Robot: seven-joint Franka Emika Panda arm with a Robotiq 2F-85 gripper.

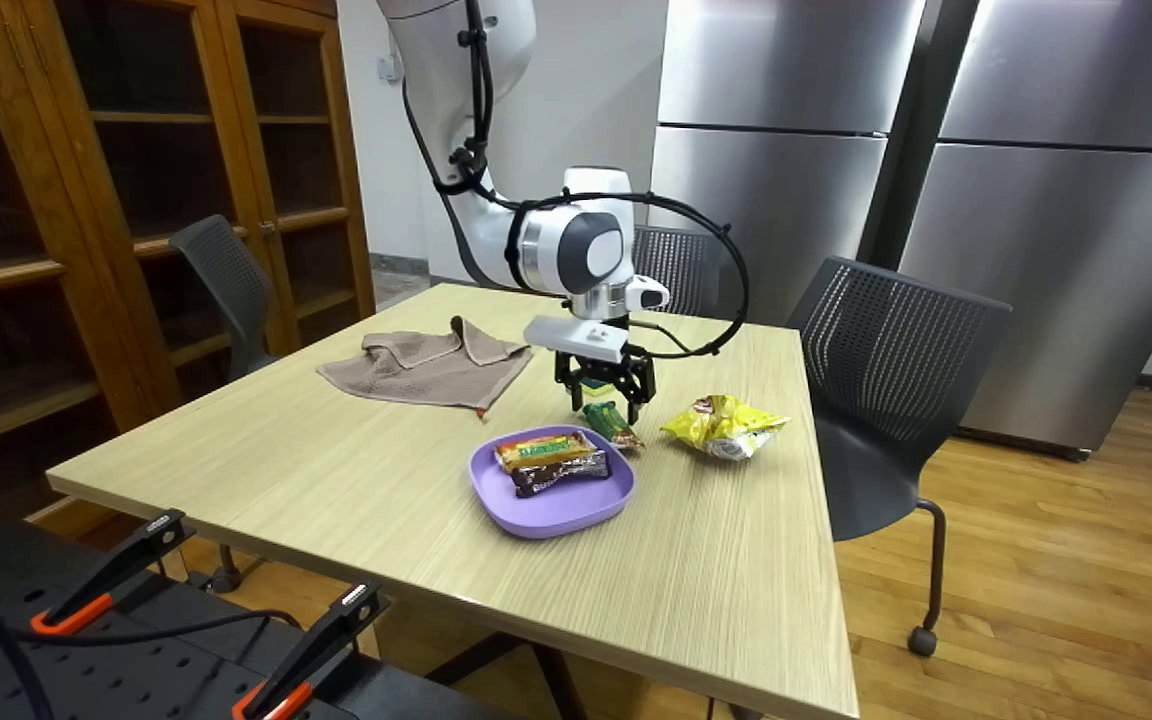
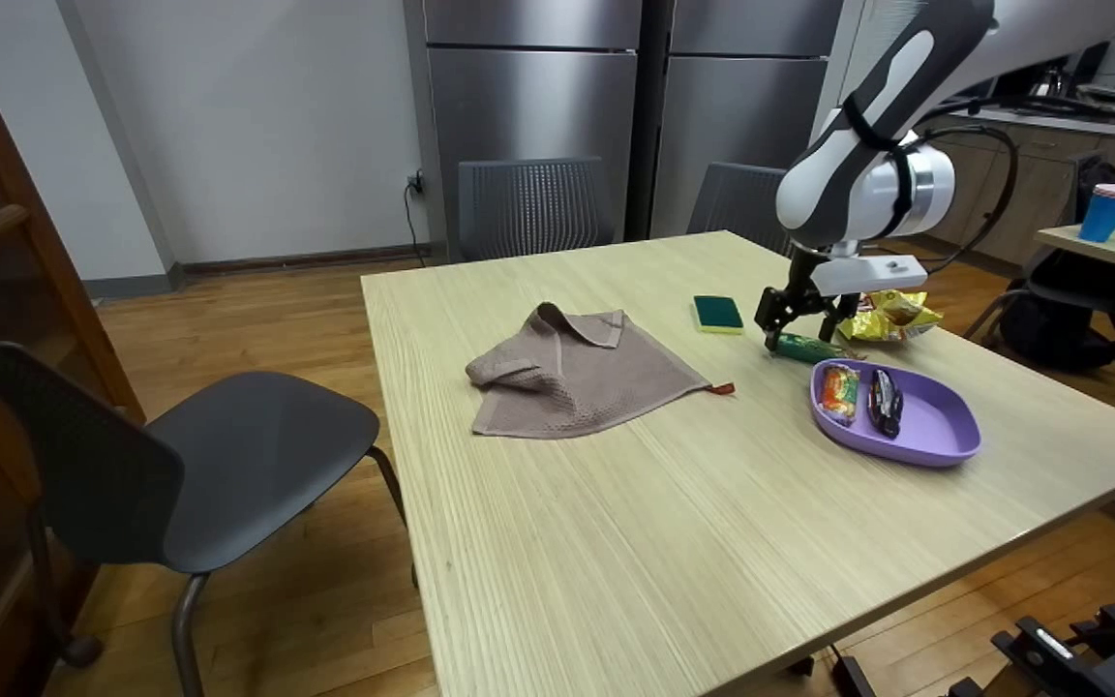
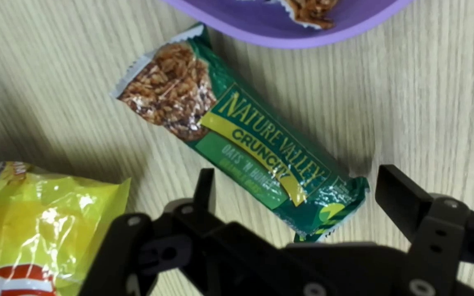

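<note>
A green granola bar lies flat on the table, slanting across the wrist view. My gripper is open above its near end, with one finger on each side and space between each and the wrapper. In both exterior views the gripper points down over the bar. Beside the bar sits a purple plate holding an orange-and-yellow wrapped bar and a dark wrapped bar. On the bar's other side is a crumpled yellow bag, apart from the gripper.
A green-and-yellow sponge lies behind the gripper. Further along the table is a rumpled brown towel. Grey chairs stand around the table, and black clamps grip a dark bench by its front edge.
</note>
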